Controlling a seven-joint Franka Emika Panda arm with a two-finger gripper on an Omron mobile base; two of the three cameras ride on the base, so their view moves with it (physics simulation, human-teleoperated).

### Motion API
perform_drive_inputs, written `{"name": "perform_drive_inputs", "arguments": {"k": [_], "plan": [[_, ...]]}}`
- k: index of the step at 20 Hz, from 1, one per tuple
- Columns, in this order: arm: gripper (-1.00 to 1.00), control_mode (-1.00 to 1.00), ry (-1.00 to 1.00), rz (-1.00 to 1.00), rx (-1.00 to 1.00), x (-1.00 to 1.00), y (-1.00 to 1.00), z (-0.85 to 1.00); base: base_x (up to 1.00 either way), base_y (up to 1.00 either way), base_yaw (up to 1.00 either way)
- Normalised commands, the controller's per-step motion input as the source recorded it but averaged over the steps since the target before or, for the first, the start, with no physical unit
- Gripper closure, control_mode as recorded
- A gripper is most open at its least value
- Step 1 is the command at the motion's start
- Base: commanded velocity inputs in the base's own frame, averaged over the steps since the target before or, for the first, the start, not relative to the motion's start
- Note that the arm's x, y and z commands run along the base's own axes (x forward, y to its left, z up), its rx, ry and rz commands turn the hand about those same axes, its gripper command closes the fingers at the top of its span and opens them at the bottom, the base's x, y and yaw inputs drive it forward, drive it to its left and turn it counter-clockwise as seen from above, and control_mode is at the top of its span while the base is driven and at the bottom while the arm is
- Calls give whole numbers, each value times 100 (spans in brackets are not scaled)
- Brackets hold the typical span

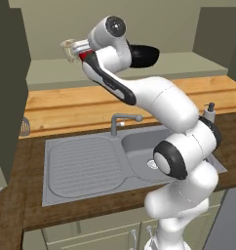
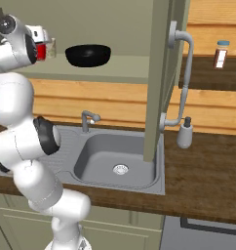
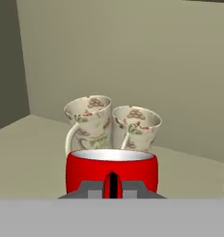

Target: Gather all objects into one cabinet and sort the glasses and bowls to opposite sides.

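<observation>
The pincer [image 3: 112, 187] is clamped on the handle of the red mug [image 3: 111, 170], fingers nearly together around it, with the mug directly ahead of the pincer and upright at the shelf.

Left to right from the pincer: the cabinet's side wall stands off to the left; the two speckled glasses [image 3: 113, 125] stand straight beyond the mug, close behind it and touching or nearly touching each other, both upright with long axes vertical; the black bowl [image 2: 88, 54] lies well to the right on the same shelf [image 1: 188, 63], apart from the glasses.

Judgement: glasses and bowl already occupy opposite ends, and the mug is being set down in front of the glasses. The coming move turns on the small gap ahead: pushing further forward risks knocking the glasses over.

The shelf is flat, pale grey-green, with a plain back wall. Below are a wooden bench [image 1: 66, 110], sink [image 1: 90, 163] and tap [image 1: 121, 122].
</observation>
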Motion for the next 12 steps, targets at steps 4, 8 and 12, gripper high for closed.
{"name": "perform_drive_inputs", "arguments": {"k": [4, 8, 12], "plan": [[100, -100, -25, -4, 0, 27, 7, 0, 0, 0, 0], [100, -100, -21, -5, 1, 7, 3, -6, 0, 0, 0], [100, -100, -12, -4, 12, 0, 0, -31, 0, 0, 0]]}}
